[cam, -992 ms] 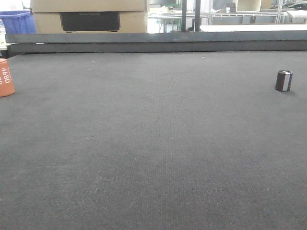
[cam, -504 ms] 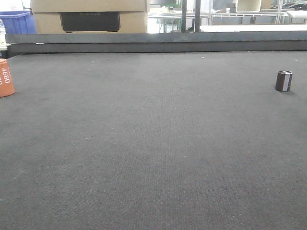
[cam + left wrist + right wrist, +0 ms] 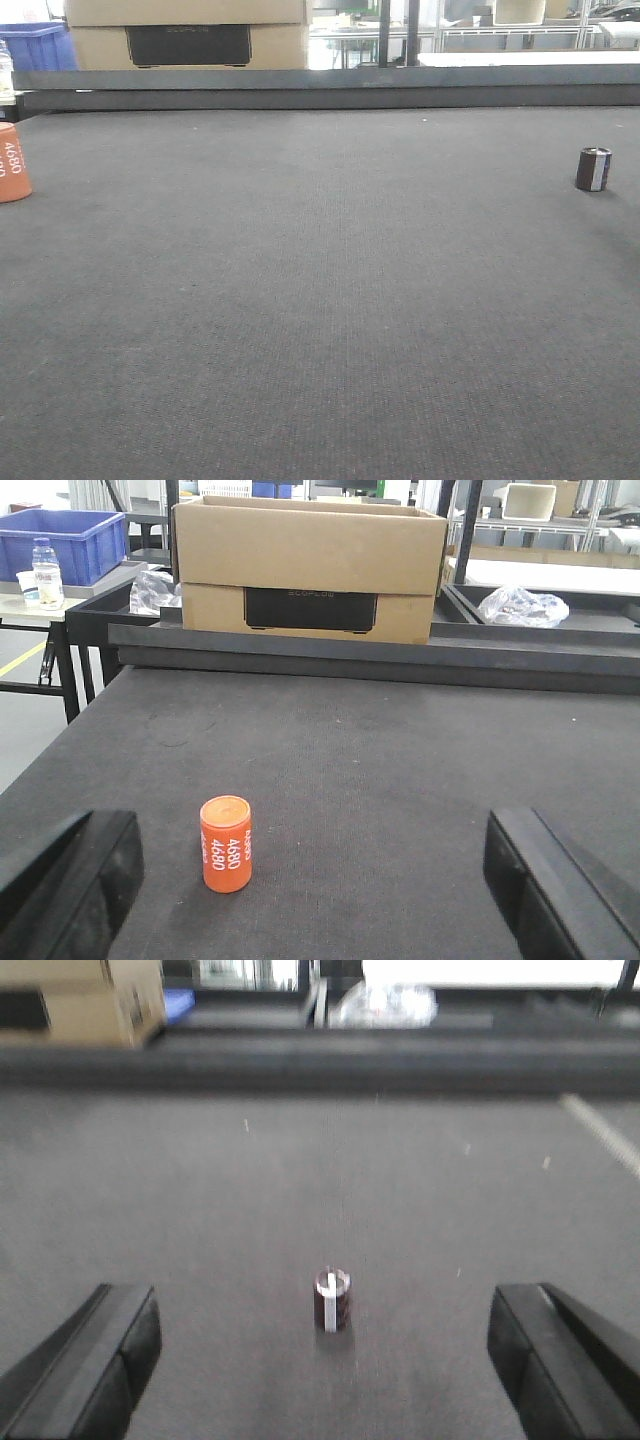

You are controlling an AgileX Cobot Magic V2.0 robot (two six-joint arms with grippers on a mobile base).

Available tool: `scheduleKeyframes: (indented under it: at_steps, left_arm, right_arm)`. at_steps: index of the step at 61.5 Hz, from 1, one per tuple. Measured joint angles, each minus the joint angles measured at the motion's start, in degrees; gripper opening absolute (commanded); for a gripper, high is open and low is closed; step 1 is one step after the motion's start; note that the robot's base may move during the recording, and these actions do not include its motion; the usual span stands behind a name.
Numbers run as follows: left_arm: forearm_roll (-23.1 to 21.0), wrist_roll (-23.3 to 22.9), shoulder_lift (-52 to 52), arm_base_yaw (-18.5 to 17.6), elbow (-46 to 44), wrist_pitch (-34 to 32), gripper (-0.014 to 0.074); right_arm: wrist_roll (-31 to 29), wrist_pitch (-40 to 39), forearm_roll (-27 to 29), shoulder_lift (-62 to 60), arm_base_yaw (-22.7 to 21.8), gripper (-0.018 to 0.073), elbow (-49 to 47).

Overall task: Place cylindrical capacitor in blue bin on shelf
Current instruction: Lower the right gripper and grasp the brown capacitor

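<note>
The cylindrical capacitor [image 3: 593, 169] stands upright on the dark table top at the far right, small and dark with a light stripe down its side. In the right wrist view the capacitor [image 3: 332, 1299] sits ahead of my right gripper [image 3: 322, 1360], centred between the wide-apart black fingers [image 3: 95, 1360] and untouched. My left gripper [image 3: 315, 880] is open too, with the orange "4680" cylinder [image 3: 227, 843] standing ahead of it, nearer its left finger. The blue bin on the shelf is in view at the far left; neither gripper shows in the front view.
The orange cylinder [image 3: 12, 162] stands at the table's left edge. A raised dark rail [image 3: 320, 88] runs along the far edge, a cardboard box [image 3: 308, 570] behind it. A blue crate [image 3: 62, 542] and a bottle [image 3: 46, 572] rest on a side table at left.
In the front view the capacitor has shifted very slightly right and down; the orange cylinder and the rest of the scene look the same.
</note>
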Motion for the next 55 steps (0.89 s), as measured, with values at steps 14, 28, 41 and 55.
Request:
scheduleKeyframes:
  at_steps: [14, 28, 41, 55]
  left_arm:
    - [-0.3, 0.0, 0.0, 0.0, 0.0, -0.1, 0.0602]
    - [-0.3, 0.0, 0.0, 0.0, 0.0, -0.3, 0.0602]
    - [-0.3, 0.0, 0.0, 0.0, 0.0, -0.5, 0.0602]
    - [-0.3, 0.0, 0.0, 0.0, 0.0, -0.5, 0.0602]
  right_arm:
    - [0.0, -20.9, -2.1, 21.0, 0.0, 0.057, -0.1]
    - [0.0, -39.1, -2.1, 39.3, 0.0, 0.057, -2.4]
    - [0.0, -40.0, -2.1, 50.1, -0.5, 0.057, -11.1]
    - [0.0, -39.0, -2.1, 56.9, -2.6, 0.057, -19.6]
